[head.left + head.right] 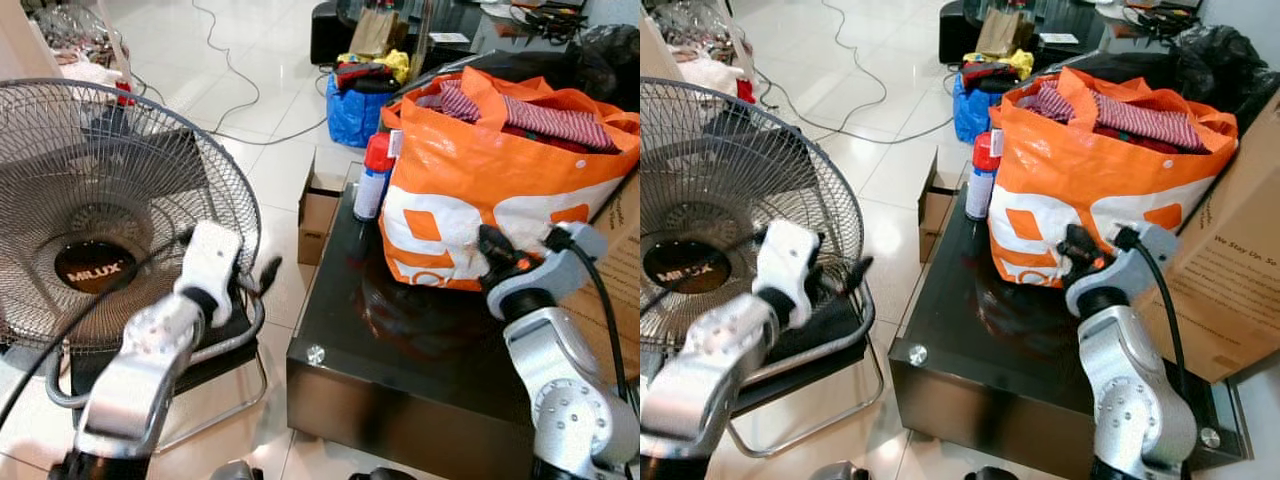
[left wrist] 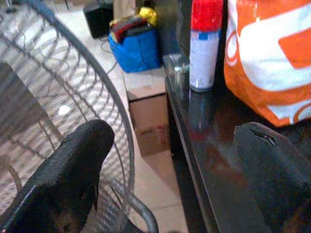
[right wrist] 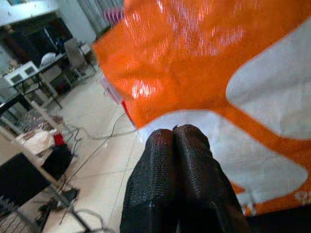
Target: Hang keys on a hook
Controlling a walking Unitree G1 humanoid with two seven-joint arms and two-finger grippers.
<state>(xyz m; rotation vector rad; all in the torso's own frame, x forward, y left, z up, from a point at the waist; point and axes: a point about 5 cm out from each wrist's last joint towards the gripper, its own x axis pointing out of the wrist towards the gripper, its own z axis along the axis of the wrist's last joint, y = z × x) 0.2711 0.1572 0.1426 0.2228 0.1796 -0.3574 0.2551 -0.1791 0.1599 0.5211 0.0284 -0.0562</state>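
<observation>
Left tool (image 1: 268, 272): fingers spread wide, empty, raised beside the grille of the standing fan (image 1: 100, 215), near the edge of the black glossy desk (image 1: 400, 340).
Right tool (image 1: 492, 248): fingers pressed together, nothing seen between them, held over the desk, close against the side of the orange-and-white bag (image 1: 480, 190).
Bag: stood on the desk, stuffed with striped cloth.
Spray can (image 1: 373, 178), red cap: upright on the desk, just beside the bag.
Cardboard box (image 1: 320, 205): on the tiled floor beside the desk.
Blue bag (image 1: 352, 108): on the floor farther back.
Keys, hook: could not be made out.
</observation>
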